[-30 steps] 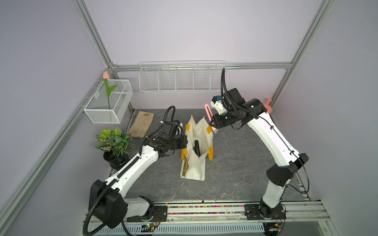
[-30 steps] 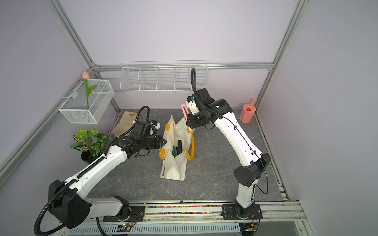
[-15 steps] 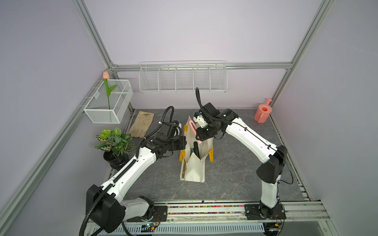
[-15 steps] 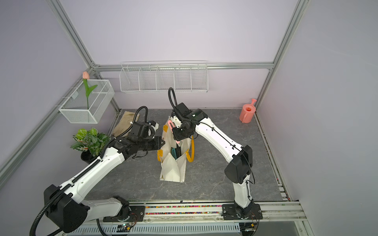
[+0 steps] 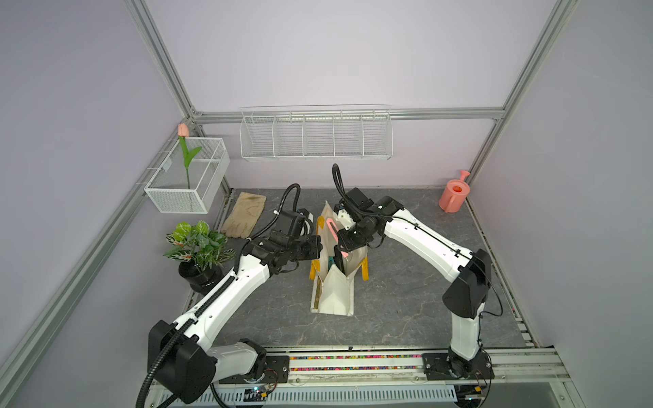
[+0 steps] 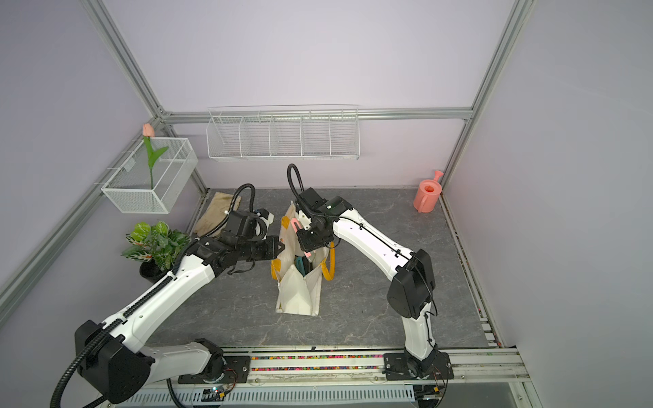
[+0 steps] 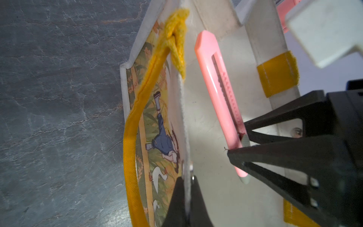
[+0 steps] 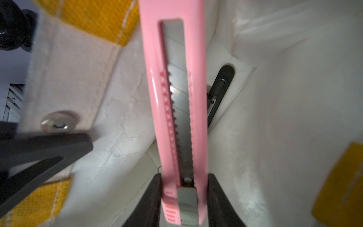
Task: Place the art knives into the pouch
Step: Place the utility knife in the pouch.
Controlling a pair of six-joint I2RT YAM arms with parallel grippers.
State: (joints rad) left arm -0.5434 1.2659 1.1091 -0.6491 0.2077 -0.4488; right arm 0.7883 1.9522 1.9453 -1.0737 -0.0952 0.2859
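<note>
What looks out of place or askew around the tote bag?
Nothing is spilled or damaged. Only the cream fabric tote pouch looks askew: the left fingers pinch one rim, stretching its mouth wide for the pink plastic art knife.

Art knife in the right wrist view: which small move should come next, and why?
Probably open the right pincer and let the art knife drop. Its front end already points down inside the pouch, whose rim the left pincer pinches open.
</note>
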